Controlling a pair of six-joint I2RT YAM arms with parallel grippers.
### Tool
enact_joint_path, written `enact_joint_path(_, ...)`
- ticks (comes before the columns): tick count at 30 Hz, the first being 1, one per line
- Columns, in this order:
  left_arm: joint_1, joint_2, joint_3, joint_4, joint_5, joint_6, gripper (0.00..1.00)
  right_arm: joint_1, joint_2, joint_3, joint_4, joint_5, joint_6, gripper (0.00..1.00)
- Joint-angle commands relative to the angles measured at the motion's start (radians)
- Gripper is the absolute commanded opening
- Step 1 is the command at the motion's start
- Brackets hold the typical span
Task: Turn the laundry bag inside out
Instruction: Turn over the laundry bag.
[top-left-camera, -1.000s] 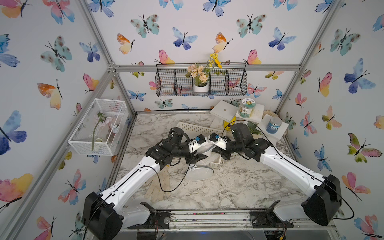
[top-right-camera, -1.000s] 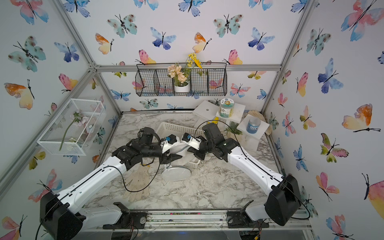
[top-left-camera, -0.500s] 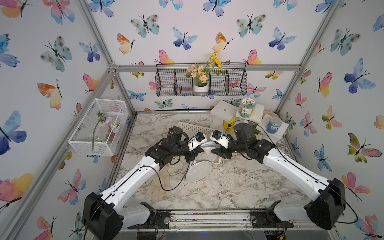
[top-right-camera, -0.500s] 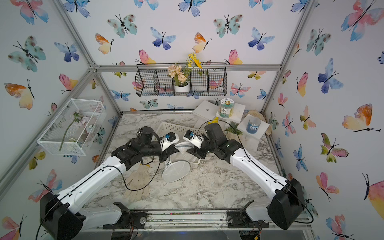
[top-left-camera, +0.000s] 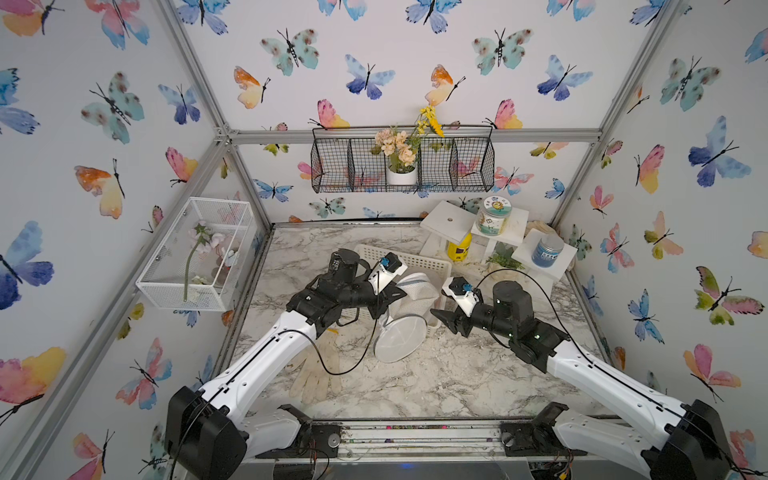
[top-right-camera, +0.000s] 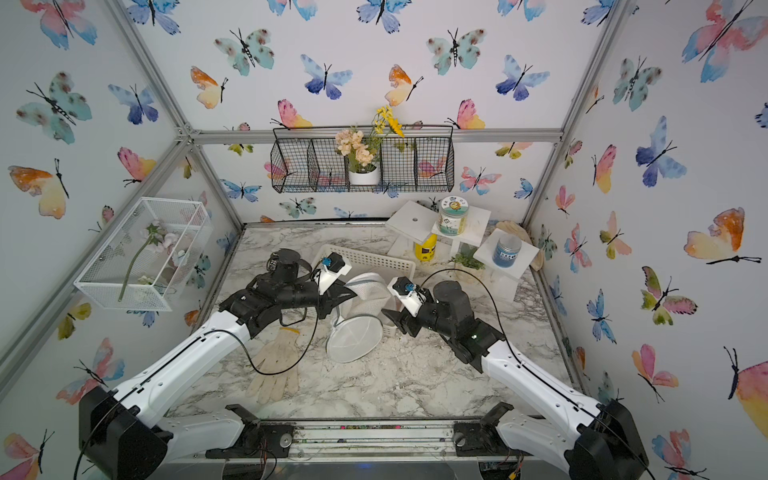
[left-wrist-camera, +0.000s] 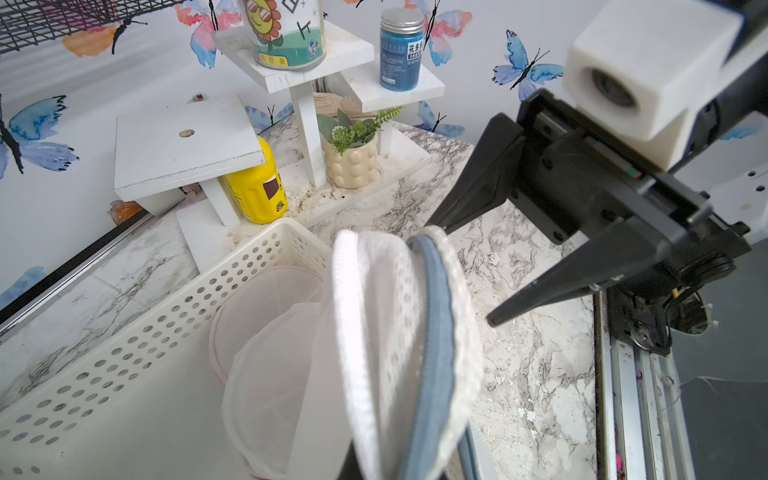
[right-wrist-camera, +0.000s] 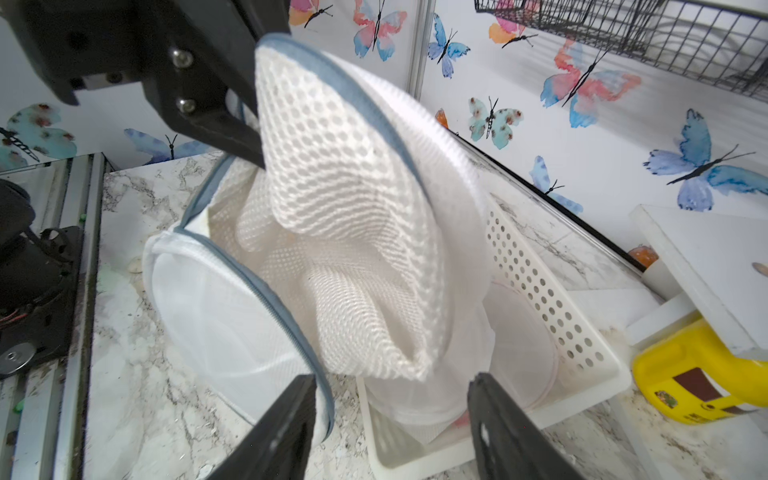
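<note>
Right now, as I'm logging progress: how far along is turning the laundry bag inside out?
Done: the laundry bag is unzipped and a fold of mesh bulges through the opening. In hand: the left gripper is shut on that mesh, holding it up; the right gripper hangs open, holding nothing. Left: most of the flip, apparently; the round end panel hangs in the air in front of the basket.

Left arm (top-left-camera: 266, 357) reaches from the near-left base toward the centre, forearm angled upward, wrist roughly level; left claw (top-left-camera: 398, 292) is clamped, jaws together, on the mesh rim of the laundry bag (top-left-camera: 417, 286); right arm (top-left-camera: 602, 374) reaches from the near-right base, wrist pointing toward the left claw; right claw (top-left-camera: 437, 314) faces it, jaws spread wide, nothing pinched between them.
</note>
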Motion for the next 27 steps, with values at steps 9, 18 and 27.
enact_joint_path(9,0.008,-0.038,-0.015,0.031,0.042,-0.005,0.00,-0.003,0.055,0.038,0.172,-0.002,0.047,0.12)
enact_joint_path(18,0.008,-0.035,0.006,-0.075,0.054,0.127,0.00,-0.003,0.023,0.109,0.110,0.210,0.025,0.02)
enact_joint_path(27,-0.006,-0.013,0.078,-0.283,0.127,0.380,0.00,-0.003,0.172,0.414,-0.184,0.221,-0.170,0.02)
